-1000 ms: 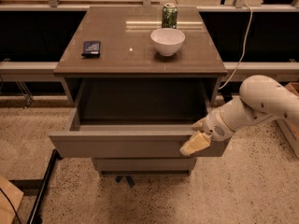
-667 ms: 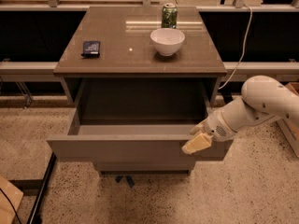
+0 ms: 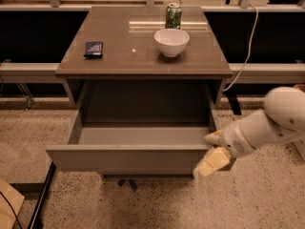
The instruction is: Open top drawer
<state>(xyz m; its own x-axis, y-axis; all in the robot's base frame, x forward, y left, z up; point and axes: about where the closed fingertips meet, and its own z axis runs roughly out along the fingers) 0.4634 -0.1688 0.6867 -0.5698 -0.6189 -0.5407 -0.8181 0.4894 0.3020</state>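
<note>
The top drawer point(image 3: 128, 159) of the grey-brown cabinet stands pulled far out toward me, and its grey inside point(image 3: 143, 135) holds nothing I can see. My gripper point(image 3: 212, 150) is at the right end of the drawer's plain flat front. One pale finger point(image 3: 213, 137) sits inside the drawer behind the front panel and the other finger point(image 3: 213, 162) hangs open in front of it. The white arm point(image 3: 271, 123) reaches in from the right. The lower drawer fronts are hidden under the open drawer.
On the cabinet top point(image 3: 119, 56) stand a white bowl point(image 3: 171, 41), a green can point(image 3: 173, 15) behind it, and a small dark flat object point(image 3: 94, 48) at the left. A white cable point(image 3: 248, 46) hangs at the right. A black bar point(image 3: 42, 199) and a cardboard corner point(image 3: 7, 209) lie on the speckled floor at lower left.
The top drawer has slid further out toward me, and the gripper has moved with its right end, down and toward me.
</note>
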